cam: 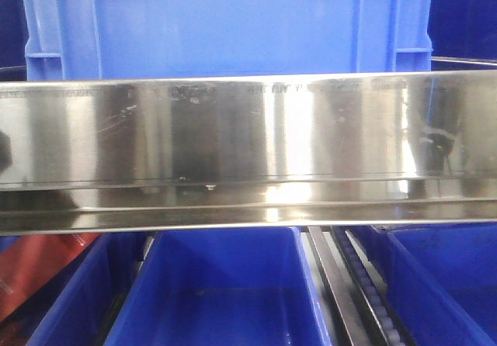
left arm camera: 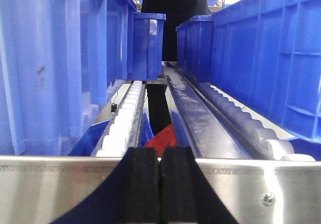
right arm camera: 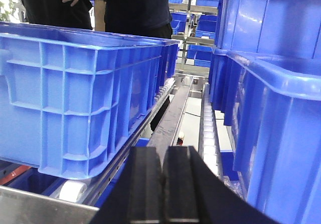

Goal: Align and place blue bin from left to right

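Black rubber pads of the left gripper fill the bottom of the left wrist view, pressed together with nothing between them, poised just above a polished steel rail that caps the front of the rack. The right gripper sits the same way in its own view, pads closed on each other and empty. From the front camera the blue bin stands on the upper level directly behind that steel rail, its ribbed corners and lower wall showing above the metal; it appears to sit roughly centred, though its top rim is cut off by the frame. Each wrist looks down a lane between crates, where white rollers run back along a track, so bins can slide and be nudged sideways. With both grippers closed and low at the rack's edge, I judge they are set to push rather than grasp. Smaller open bins rest on the level below. A person in dark clothes stands behind the rack.
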